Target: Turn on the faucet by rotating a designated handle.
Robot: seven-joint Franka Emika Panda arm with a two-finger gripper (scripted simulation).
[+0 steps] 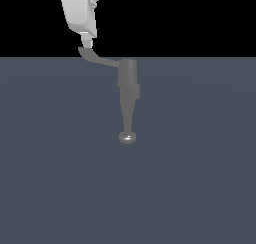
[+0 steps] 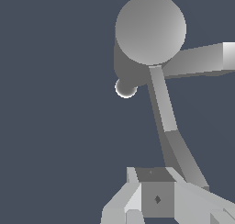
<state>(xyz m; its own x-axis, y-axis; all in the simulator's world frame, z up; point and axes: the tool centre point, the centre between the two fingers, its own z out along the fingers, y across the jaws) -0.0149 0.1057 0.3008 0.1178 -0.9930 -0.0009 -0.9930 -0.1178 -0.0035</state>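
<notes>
the faucet (image 1: 128,85) stands upright near the middle of the bare grey table (image 1: 200,188), spout tip toward the camera in the exterior view, and its handle (image 1: 100,59) juts toward that view's left. the tool (image 1: 87,42) sits on the handle's upturned end, apparently touching; whether its jaws are open or closed i cannot tell. contact looks made, so the next move calls for a sideways sweep around the cylinder; no writing shows anywhere.

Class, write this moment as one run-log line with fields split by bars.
phase: at handle | hand: at the handle's widened end, state unclear | faucet: upright | spout tip: untouched
</notes>
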